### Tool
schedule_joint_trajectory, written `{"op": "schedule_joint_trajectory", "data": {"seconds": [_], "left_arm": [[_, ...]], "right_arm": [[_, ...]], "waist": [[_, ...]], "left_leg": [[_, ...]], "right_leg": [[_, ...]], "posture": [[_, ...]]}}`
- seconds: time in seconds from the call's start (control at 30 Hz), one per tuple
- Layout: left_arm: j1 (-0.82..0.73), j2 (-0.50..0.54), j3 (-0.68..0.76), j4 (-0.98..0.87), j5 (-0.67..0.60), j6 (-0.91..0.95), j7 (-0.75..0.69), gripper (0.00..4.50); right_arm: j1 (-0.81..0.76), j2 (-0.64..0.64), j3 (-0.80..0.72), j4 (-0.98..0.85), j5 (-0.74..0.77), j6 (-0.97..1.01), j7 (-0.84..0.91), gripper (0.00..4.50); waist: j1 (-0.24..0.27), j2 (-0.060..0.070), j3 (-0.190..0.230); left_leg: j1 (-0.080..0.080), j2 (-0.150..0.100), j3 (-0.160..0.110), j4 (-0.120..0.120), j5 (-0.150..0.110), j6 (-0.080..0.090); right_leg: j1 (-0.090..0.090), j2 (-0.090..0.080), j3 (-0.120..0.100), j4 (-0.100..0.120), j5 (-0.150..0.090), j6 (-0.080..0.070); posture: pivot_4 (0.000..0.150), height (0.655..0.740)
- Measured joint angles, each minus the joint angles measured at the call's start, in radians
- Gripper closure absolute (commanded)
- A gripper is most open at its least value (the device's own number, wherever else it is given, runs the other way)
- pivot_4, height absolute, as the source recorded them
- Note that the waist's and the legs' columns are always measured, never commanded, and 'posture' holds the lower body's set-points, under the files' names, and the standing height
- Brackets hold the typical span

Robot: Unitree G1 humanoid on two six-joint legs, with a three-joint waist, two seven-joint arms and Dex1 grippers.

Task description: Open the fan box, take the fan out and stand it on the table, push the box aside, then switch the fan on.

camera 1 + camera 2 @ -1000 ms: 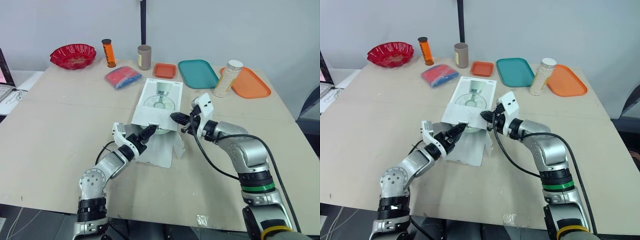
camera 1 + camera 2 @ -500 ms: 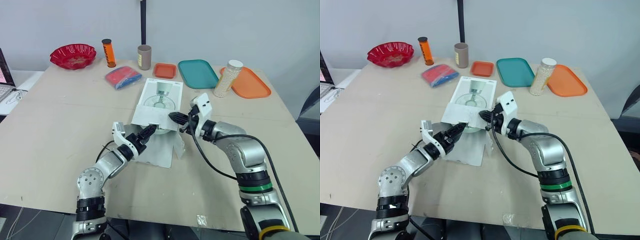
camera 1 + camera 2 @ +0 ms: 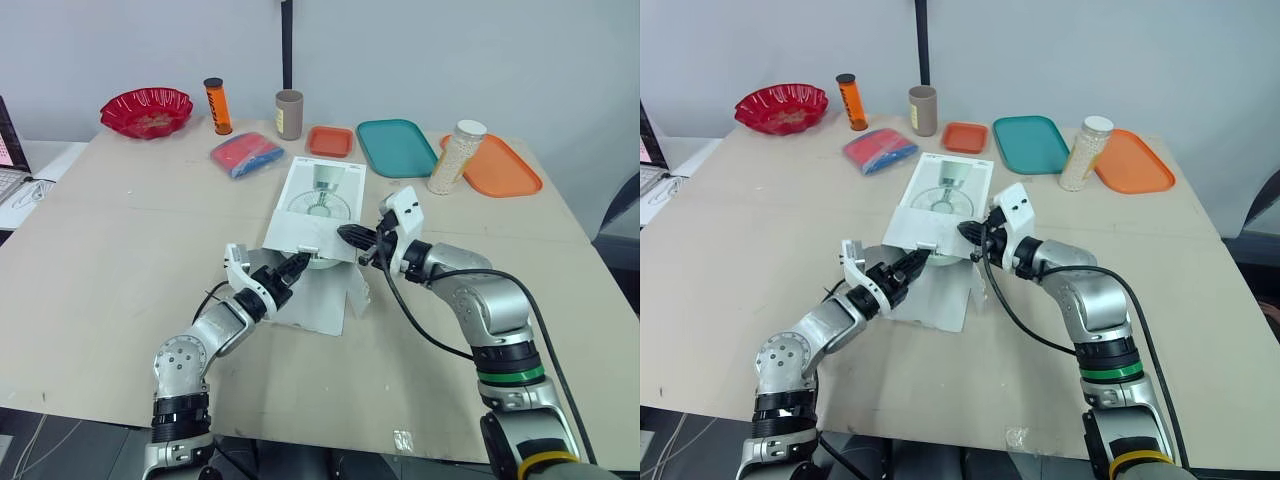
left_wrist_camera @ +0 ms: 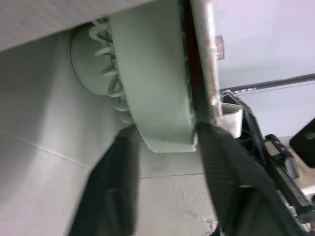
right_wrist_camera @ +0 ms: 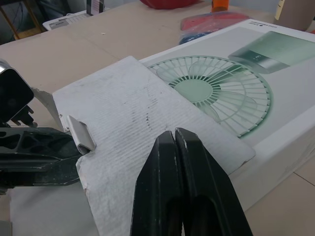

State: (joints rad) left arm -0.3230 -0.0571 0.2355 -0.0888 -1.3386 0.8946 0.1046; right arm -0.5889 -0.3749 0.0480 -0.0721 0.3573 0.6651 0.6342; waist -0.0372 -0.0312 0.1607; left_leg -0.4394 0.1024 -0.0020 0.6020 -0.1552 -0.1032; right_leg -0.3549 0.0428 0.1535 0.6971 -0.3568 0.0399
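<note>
The white fan box [image 3: 318, 200] lies flat mid-table, its near end open with one flap [image 3: 315, 300] spread on the table and the top flap [image 5: 138, 113] lifted. My left gripper [image 3: 296, 264] reaches into that open end. Its two black fingers [image 4: 113, 187] sit on either side of the pale green fan [image 4: 152, 88] rim, gripping it. My right gripper [image 3: 347, 236] is shut, and its tips [image 5: 174, 135] rest over the lifted flap at the box's near right corner. Most of the fan is hidden inside the box.
Along the back stand a red bowl [image 3: 146, 110], orange tube [image 3: 216, 105], brown cup [image 3: 289, 114], blue-red packet [image 3: 245, 154], small orange tray [image 3: 330, 141], teal tray [image 3: 396, 146], bead jar [image 3: 457, 156] and orange tray [image 3: 500, 165]. Bare table lies left and right of the box.
My right gripper has edged slightly left onto the box's flap. The left gripper has stayed at the open end, almost still.
</note>
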Motion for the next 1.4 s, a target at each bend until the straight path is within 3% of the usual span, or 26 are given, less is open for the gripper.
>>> {"op": "schedule_joint_trajectory", "data": {"seconds": [0.47, 1.4], "left_arm": [[0.009, 0.003, -0.001, 0.0, -0.047, 0.007, 0.04, 3.35], [0.173, 0.153, -0.05, -0.11, -0.201, 0.027, 0.012, 3.35]], "right_arm": [[0.0, -0.001, 0.015, 0.0, 0.0, 0.0, 0.017, 4.5], [0.001, -0.007, 0.027, 0.0, -0.001, 0.007, 0.022, 4.5]], "waist": [[0.0, 0.0, 0.0], [-0.007, 0.0, 0.0]], "left_leg": [[0.0, 0.0, 0.0, 0.0, 0.0, 0.0], [0.001, 0.0, 0.0, -0.001, 0.0, 0.0]], "right_leg": [[0.0, 0.0, 0.0, 0.0, 0.0, 0.0], [0.0, 0.0, 0.0, 0.0, -0.001, 0.0]], "posture": [[0.15, 0.7389], [0.15, 0.7389]]}}
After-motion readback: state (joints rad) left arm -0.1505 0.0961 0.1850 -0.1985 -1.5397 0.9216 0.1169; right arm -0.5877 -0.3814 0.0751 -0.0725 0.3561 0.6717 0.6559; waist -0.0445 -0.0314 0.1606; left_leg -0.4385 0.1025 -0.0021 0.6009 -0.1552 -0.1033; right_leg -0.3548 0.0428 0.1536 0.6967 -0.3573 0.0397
